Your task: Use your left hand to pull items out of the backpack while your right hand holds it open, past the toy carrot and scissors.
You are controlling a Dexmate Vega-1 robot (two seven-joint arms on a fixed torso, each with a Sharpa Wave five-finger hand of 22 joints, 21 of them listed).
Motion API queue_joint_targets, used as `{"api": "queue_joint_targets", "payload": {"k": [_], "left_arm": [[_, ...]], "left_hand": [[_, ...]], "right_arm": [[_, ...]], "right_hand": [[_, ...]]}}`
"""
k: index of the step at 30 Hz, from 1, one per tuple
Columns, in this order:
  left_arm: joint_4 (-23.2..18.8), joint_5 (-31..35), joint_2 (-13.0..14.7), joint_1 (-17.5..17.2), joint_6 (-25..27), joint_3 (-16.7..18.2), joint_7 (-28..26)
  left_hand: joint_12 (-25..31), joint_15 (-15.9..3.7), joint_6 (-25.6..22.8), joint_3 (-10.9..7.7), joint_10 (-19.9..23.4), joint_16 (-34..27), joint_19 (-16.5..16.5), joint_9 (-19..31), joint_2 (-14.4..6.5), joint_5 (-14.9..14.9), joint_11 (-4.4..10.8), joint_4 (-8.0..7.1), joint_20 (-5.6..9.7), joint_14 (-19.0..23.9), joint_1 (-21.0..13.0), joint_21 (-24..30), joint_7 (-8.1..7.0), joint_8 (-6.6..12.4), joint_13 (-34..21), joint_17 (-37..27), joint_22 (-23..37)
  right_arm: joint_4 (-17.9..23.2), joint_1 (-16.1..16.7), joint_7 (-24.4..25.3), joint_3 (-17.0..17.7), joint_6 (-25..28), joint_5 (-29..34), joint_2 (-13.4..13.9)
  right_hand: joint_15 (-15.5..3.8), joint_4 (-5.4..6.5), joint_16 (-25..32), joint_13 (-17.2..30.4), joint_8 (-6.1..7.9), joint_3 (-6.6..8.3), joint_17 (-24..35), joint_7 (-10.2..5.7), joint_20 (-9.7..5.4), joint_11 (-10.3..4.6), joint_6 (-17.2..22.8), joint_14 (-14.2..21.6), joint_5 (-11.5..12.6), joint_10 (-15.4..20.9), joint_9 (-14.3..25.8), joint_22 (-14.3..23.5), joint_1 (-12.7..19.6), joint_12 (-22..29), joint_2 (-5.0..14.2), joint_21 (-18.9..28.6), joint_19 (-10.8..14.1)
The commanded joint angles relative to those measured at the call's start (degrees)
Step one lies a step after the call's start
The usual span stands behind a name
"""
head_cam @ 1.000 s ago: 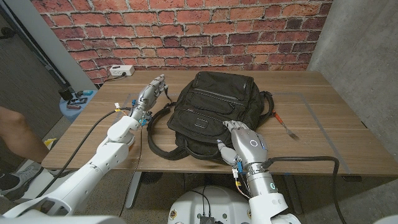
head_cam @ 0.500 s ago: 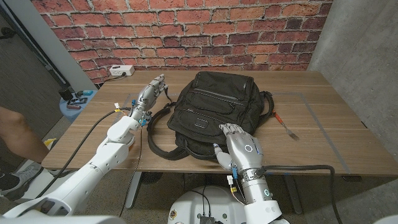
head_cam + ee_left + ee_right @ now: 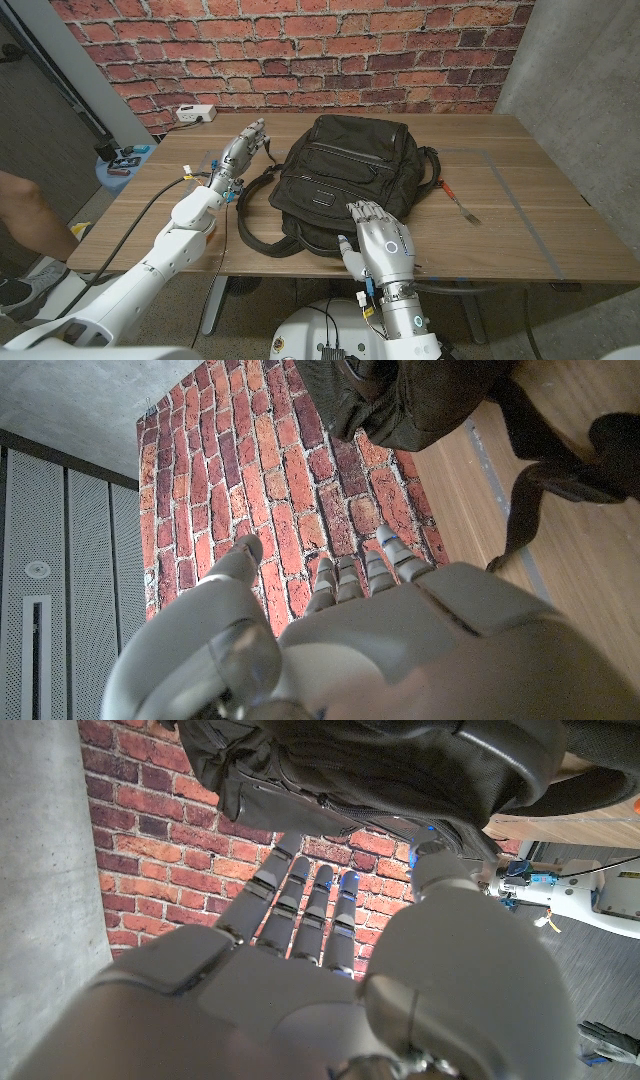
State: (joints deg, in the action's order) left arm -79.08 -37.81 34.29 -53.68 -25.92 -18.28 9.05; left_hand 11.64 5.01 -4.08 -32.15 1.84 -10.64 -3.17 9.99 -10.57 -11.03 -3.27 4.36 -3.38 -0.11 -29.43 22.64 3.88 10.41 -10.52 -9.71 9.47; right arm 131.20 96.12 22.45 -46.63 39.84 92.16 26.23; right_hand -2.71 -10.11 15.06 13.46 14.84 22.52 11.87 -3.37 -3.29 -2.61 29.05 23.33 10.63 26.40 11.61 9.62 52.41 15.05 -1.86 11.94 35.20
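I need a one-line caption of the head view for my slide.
Right robot hand reaches the near edge of a black fabric backpack on a wooden table; left robot hand waits open beside it.

Even, soft indoor light; head view sharp, wrist views blurred up close.

We see a backpack point(image 3: 340, 178) of matt black woven cloth on a table point(image 3: 520, 215) of smooth wood-grain. Our right hand point(image 3: 378, 243) looks like smooth grey plastic with a slight sheen. Behind stands a rough red brick wall point(image 3: 300, 55).
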Motion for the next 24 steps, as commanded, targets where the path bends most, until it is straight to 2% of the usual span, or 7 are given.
{"api": "queue_joint_targets", "payload": {"k": [1, 20, 24], "left_arm": [[0.13, -0.15, 0.0, 0.2, 0.25, -0.08, 0.36], [-0.1, 0.3, -0.15, 0.61, 0.6, -0.6, 0.33], [-0.24, 0.4, -0.16, 0.66, 0.65, -0.8, 0.49]], "left_hand": [[-0.07, 0.54, -0.67, -0.07, 0.23, -0.01, -0.69, 0.14, -0.16, -0.24, 0.0, 0.47, -0.02, 0.04, -0.44, -0.22, 0.13, 0.14, -0.12, -0.22, 0.27], [-0.07, 0.5, -0.85, -0.09, 0.29, -0.02, -0.93, 0.15, -0.18, -0.25, -0.02, 0.5, -0.03, 0.13, -0.5, -0.74, 0.02, 0.14, -0.12, -0.22, 0.28], [-0.08, 0.51, -0.87, -0.08, 0.26, -0.03, -0.97, 0.16, -0.17, -0.25, -0.01, 0.5, 0.0, 0.16, -0.5, -0.83, 0.0, 0.14, -0.12, -0.22, 0.28]], "right_arm": [[-4.28, -1.85, 6.84, -0.85, 1.51, 0.2, 0.28], [-9.0, -5.25, 16.71, -0.99, 1.92, -4.96, 3.37], [-9.82, -5.92, 17.97, -0.98, 2.04, -5.58, 4.29]], "right_hand": [[-5.45, -0.01, 0.36, 0.23, 0.47, -0.2, 0.18, -0.19, -1.21, -0.37, 1.22, 0.89, 0.71, 1.4, 0.17, 0.18, 1.15, 0.61, -0.34, 0.42, 0.69], [-7.83, 0.28, 1.0, 0.96, 2.27, 0.8, 0.73, -2.06, -2.65, -1.9, 6.67, 5.08, 1.69, 6.07, 0.24, 0.21, 3.15, 2.5, -1.13, 0.69, 3.42], [-8.75, 0.47, 1.51, 1.16, 2.78, 0.78, 1.12, -2.56, -3.17, -2.64, 8.14, 6.43, 1.83, 7.14, 0.25, 0.24, 3.51, 2.95, -1.05, 0.93, 4.58]]}}
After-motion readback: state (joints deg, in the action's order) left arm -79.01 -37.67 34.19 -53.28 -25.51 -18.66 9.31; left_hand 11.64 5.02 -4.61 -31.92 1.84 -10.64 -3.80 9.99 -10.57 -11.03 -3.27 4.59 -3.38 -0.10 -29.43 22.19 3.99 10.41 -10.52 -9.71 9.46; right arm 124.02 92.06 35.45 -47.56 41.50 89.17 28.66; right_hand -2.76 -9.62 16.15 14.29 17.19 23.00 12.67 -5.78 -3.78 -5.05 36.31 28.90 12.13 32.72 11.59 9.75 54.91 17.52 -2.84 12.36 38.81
